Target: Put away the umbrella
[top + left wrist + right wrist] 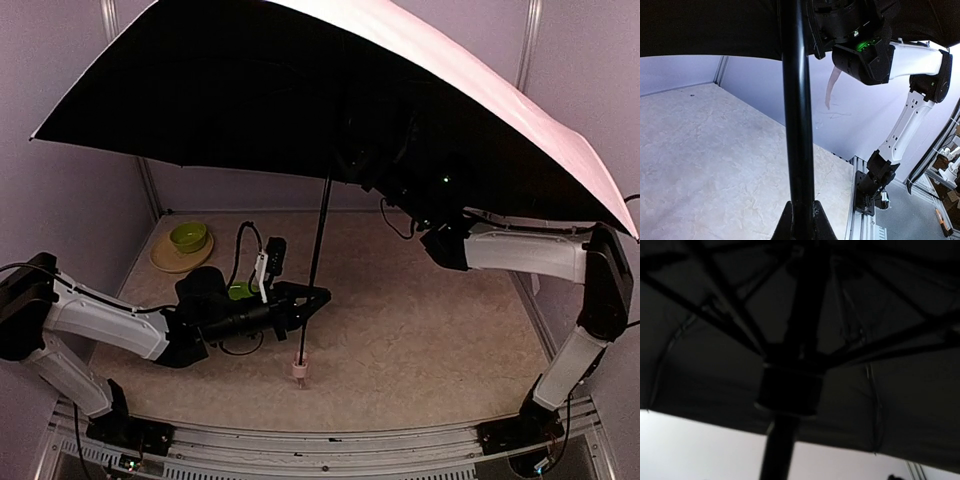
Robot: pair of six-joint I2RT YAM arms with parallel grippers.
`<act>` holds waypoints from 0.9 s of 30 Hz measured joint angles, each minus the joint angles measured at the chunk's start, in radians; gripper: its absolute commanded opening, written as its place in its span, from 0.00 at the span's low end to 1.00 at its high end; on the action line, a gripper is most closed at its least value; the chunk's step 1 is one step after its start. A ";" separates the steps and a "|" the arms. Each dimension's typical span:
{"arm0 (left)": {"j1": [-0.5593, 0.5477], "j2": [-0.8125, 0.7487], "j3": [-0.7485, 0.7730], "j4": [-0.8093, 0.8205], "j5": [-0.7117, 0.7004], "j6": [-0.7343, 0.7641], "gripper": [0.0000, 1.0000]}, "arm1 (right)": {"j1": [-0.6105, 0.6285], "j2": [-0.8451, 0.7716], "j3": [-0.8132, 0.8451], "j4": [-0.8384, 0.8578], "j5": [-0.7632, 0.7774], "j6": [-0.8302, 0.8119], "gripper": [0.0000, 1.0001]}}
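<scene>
Pale lilac walls closed in a mottled beige desk (420,320), and over most of it stood the umbrella (480,90), fully open, pink outside and black beneath. Its handle (300,372) rested on the desk near the front edge, with the thin black shaft (318,240) rising almost upright into the canopy. Our left tool (315,298) was clamped on the shaft low down, a little above the handle. The left wrist view showed both fingers (785,222) pressed against its sides. Our right tool (365,160) was up under the canopy beside the runner (790,390), lost against the dark lining. It was apart, but we could not tell whether it touched anything.

We judged the step in hand to be collapsing the canopy. To do it well, we thought the left grip should be firm and low so the shaft could not lean or twist. The right tool should close squarely around the runner, below the ribs (725,325), and draw it straight down along the shaft. Pulling off-axis would likely jam the runner or tip the whole umbrella toward the green bowl (188,236) at the back left. We would also have watched that no fabric or rib got pinched.
</scene>
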 measured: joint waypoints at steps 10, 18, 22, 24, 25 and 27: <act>-0.015 0.024 0.000 0.043 -0.002 -0.004 0.00 | 0.000 0.045 0.044 0.134 0.032 0.040 0.75; -0.021 0.025 0.000 0.050 -0.006 -0.004 0.00 | 0.000 0.056 0.077 0.180 0.051 0.061 0.55; -0.022 0.025 0.000 0.050 -0.009 -0.004 0.00 | 0.000 0.072 0.080 0.179 0.052 0.067 0.39; -0.024 0.025 0.000 0.050 -0.010 -0.004 0.00 | 0.000 0.078 0.080 0.178 0.054 0.071 0.33; -0.026 0.025 0.000 0.050 -0.010 -0.005 0.00 | 0.000 0.079 0.081 0.179 0.053 0.071 0.34; -0.026 0.025 0.000 0.049 -0.010 -0.008 0.00 | 0.000 0.079 0.082 0.179 0.056 0.072 0.42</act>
